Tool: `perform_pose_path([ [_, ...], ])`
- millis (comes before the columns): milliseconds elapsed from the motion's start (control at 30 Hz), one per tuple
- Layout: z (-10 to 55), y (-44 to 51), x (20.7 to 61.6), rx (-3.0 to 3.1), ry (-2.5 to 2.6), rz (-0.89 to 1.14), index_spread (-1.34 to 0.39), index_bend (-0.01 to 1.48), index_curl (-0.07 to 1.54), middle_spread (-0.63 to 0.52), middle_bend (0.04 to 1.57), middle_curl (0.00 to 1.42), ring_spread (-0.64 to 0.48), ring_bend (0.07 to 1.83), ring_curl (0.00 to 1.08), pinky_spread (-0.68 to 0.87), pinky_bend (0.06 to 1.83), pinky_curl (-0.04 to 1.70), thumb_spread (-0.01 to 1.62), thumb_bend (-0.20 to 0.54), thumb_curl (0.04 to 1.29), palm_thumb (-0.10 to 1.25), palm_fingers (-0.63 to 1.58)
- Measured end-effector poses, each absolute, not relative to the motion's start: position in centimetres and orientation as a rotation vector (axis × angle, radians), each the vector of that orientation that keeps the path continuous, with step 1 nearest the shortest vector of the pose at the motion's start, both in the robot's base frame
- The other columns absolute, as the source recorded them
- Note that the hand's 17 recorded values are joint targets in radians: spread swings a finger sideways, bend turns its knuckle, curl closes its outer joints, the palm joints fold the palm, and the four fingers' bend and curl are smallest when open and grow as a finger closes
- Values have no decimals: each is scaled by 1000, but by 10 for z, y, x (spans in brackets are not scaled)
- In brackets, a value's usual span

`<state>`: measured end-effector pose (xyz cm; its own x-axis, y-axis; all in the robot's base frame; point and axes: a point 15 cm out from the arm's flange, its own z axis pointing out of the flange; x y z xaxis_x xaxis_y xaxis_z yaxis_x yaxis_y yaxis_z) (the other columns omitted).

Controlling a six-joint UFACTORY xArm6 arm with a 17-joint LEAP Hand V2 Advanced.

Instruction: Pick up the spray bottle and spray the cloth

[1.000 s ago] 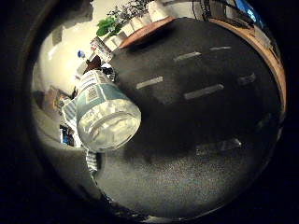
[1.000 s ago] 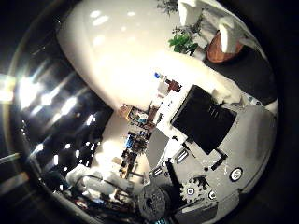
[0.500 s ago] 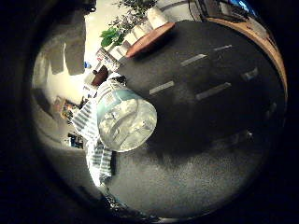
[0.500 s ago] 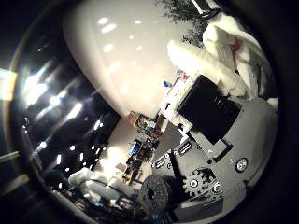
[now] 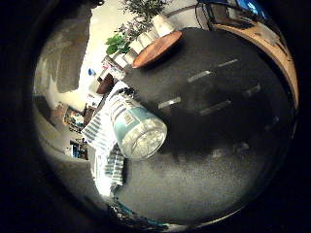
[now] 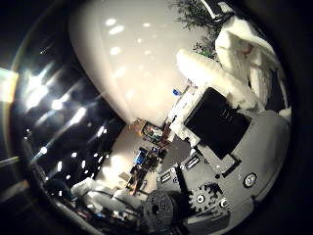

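On the dark table (image 5: 204, 194): your spray bottle (image 5: 137, 130) is lying beside the striped cloth (image 5: 109, 160).
Hand (image 6: 230, 132): you are seeing fingers curling, gripping nothing.

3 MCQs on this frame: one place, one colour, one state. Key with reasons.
1. What does the spray bottle lie on?
A. striped cloth
B. wooden tray
C. shelf

2. What colour is the bottle's body?
A. red
B. pale teal
C. yellow

3. How does the bottle stand in the view?
A. hidden
B. far off, tiny
C. tilted, its round base facing the camera

Key: 1 A, stripes show beside and under it on the dark tabletop; 2 B, its side is pale teal; 3 C, the round base fills the near end.
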<state>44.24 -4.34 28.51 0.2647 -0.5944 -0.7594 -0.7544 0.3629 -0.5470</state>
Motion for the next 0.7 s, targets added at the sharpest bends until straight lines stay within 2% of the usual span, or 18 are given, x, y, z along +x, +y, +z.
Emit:
perform_pose_path([
  [167,297,-32,444,-1314,1427,201,-346,578,681,-152,1127,599,-212,1304,618,-365,1031,920,989,-24,476,863,857],
  [267,307,-25,446,-1322,1432,220,-351,444,681,-165,1063,597,-214,1291,602,-407,913,877,1001,-22,476,850,633],
  [333,305,-21,443,-1336,1455,244,-347,427,684,-158,1002,590,-204,1253,589,-370,809,863,1028,-23,469,836,433],
  [433,308,-9,443,-1365,1497,288,-312,409,663,-121,908,567,-139,1123,556,-139,682,851,1065,-27,453,804,156],
  [567,308,1,450,-1454,1605,299,-226,336,556,-11,697,471,30,867,431,284,642,736,1078,-27,419,742,55],
  [700,321,12,460,-1494,1669,275,-186,306,510,76,590,422,125,737,372,438,600,656,1077,-25,399,724,41],
])
